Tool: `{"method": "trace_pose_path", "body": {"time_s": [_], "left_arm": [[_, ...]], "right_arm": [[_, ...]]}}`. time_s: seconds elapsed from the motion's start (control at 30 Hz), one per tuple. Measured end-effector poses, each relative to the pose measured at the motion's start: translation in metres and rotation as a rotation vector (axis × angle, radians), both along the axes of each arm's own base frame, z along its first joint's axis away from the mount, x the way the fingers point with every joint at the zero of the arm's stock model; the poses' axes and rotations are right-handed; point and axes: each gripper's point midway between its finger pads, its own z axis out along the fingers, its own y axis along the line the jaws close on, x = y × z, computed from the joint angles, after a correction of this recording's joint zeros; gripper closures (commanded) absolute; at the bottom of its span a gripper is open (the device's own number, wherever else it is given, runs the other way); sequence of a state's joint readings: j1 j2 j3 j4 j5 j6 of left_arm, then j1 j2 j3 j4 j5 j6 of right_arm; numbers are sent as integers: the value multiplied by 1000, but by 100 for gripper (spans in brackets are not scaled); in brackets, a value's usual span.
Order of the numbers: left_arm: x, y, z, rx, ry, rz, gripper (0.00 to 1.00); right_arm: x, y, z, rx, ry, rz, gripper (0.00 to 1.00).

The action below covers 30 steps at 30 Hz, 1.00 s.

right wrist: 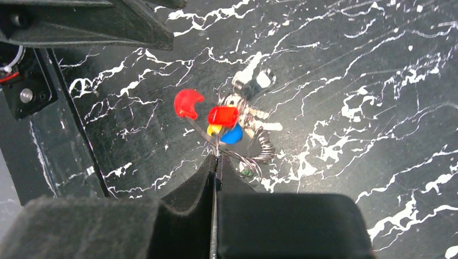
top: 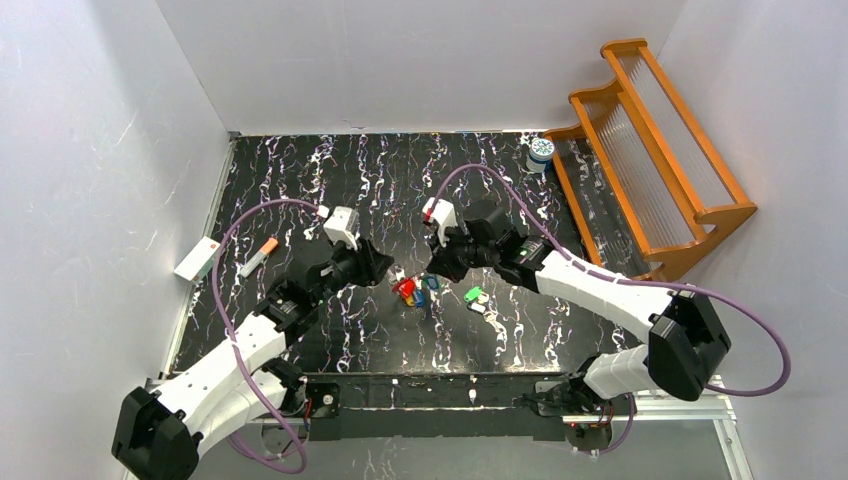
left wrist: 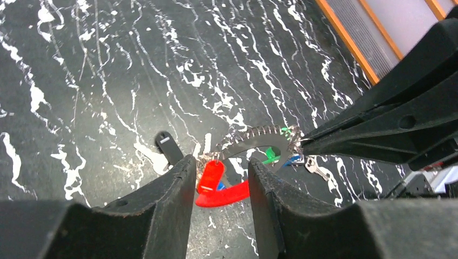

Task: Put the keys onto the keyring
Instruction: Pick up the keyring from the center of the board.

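The keyring (right wrist: 249,162) is a thin wire loop, and my right gripper (right wrist: 217,155) is shut on it well above the table. Several keys hang from it in a bunch: two red heads (right wrist: 222,115), a blue one (right wrist: 232,135) and a yellow one (right wrist: 213,129). In the left wrist view the ring's metal arc (left wrist: 253,141) runs to the right gripper's tips (left wrist: 303,141). My left gripper (left wrist: 221,159) is open beside the bunch, and the red heads (left wrist: 211,175) show through its gap. From above, both grippers (top: 388,268) (top: 432,272) meet over the bunch (top: 408,290).
A green key (top: 473,294) lies loose on the table right of the bunch. A black-headed key (left wrist: 168,147) lies near the left fingers. An orange wooden rack (top: 650,150) and a white-and-blue jar (top: 541,152) stand at the back right. A white box (top: 197,258) and an orange-tipped stick (top: 258,257) lie at the left.
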State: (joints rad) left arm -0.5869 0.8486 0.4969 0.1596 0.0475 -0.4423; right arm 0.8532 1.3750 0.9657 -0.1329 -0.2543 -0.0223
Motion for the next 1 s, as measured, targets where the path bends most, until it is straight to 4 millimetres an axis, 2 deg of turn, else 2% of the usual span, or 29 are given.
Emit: {"method": "trace_pose_path", "body": {"time_s": [0.3, 0.63, 0.83, 1.0], "left_arm": [[-18, -30, 31, 19, -132, -278, 53], [-50, -58, 42, -41, -230, -569, 52], [-69, -61, 36, -52, -311, -680, 54], [-83, -58, 51, -39, -471, -746, 56]], "right_arm": [[-23, -3, 12, 36, -93, 184, 99], [-41, -7, 32, 106, -184, 291, 99], [-52, -7, 28, 124, -199, 369, 99], [-56, -6, 28, 133, -207, 399, 99]]}}
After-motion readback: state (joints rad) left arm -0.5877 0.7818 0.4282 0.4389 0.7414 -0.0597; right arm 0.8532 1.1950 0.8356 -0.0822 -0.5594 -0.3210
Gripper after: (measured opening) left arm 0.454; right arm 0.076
